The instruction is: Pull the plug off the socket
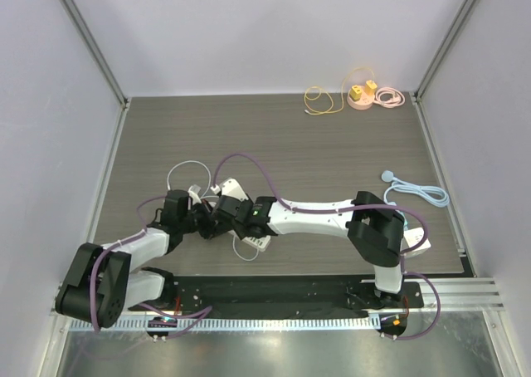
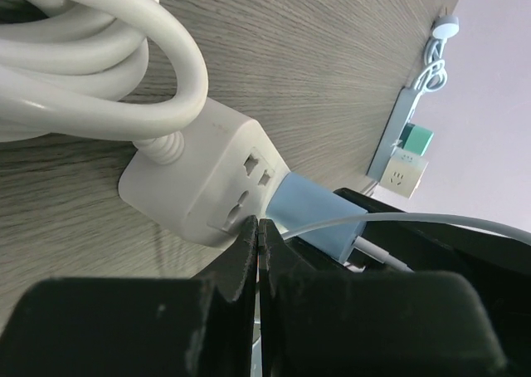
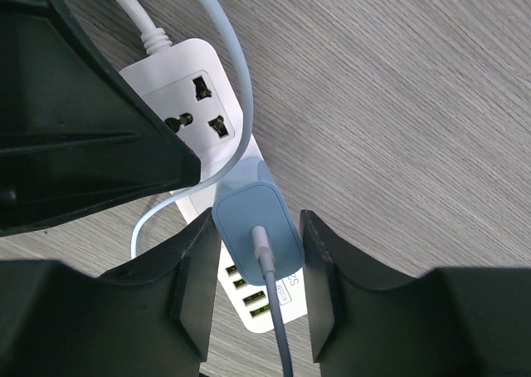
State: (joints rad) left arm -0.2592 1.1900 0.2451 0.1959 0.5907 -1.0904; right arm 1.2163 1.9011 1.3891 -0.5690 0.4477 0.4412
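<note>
White socket strip [image 3: 191,86] lies on the tabletop [image 3: 398,103] at the tips of the left hand [image 2: 259,227], whose fingers are pressed together. The blue plug [image 3: 249,215], seated in the strip, sits clamped between the right hand [image 3: 259,227] fingers.

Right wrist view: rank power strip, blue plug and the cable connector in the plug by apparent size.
1. power strip, largest even though partly hidden
2. blue plug
3. cable connector, clearly smallest
</note>
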